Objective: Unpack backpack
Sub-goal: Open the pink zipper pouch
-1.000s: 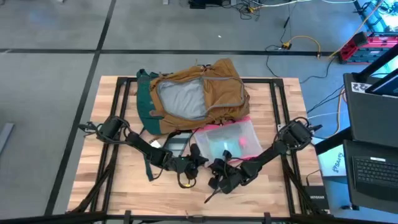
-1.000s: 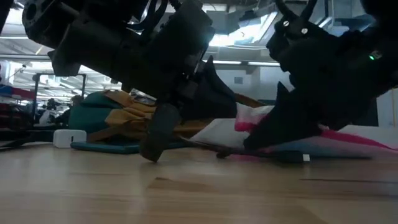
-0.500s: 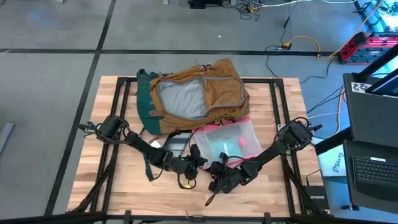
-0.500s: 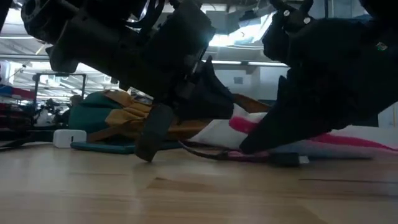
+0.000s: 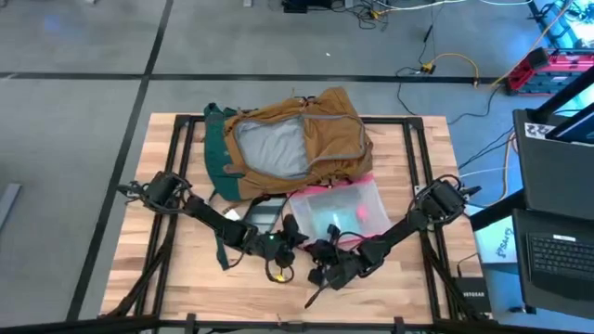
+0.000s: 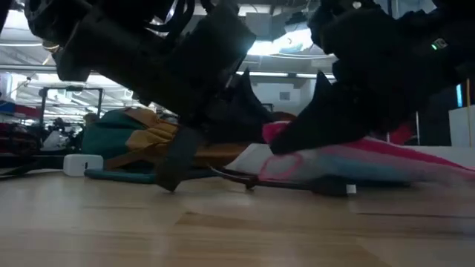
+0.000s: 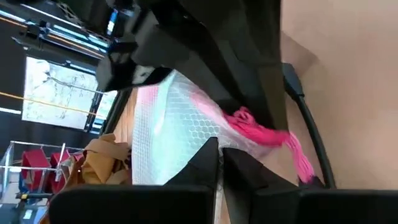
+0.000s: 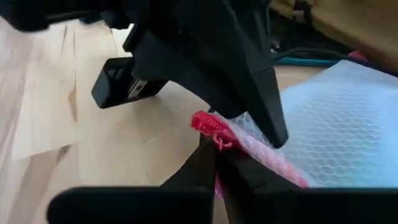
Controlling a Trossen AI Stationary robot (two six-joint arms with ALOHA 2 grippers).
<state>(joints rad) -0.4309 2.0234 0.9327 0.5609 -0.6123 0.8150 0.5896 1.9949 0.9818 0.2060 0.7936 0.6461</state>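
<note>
The tan-brown backpack (image 5: 292, 139) lies on its back at the far middle of the table, its mouth open on grey lining. Just in front of it lies a clear pink-edged zip pouch (image 5: 339, 209). Both grippers meet at the pouch's near left corner. My left gripper (image 5: 299, 238) comes from the left and my right gripper (image 5: 322, 257) from the right, each shut on the pouch. In the low view that pink corner (image 6: 273, 133) stands raised off the wood, while the pouch's far part rests on the table. My left gripper pinches the pouch's clear honeycomb wall (image 7: 198, 134) between its two shut fingers, close to the pink corner. It comes nearly level from the table's left. My right gripper pinches the pouch's pink zip edge (image 8: 210, 126) at the corner between its two fingers, slanting in from the right. The corner is lifted; the rest of the pouch lies on the table.
A black cable with a plug (image 6: 330, 187) lies under the raised pouch edge. A dark flat item (image 5: 263, 215) and a small white block (image 6: 82, 164) lie left of the pouch, before the backpack. Bare wood stretches along the near edge.
My right gripper has gone up and a little toward the table's left, still shut on the pink edge. The pouch's near corner has risen off the table with it, while its far part has stayed down. My left gripper has kept its hold.
</note>
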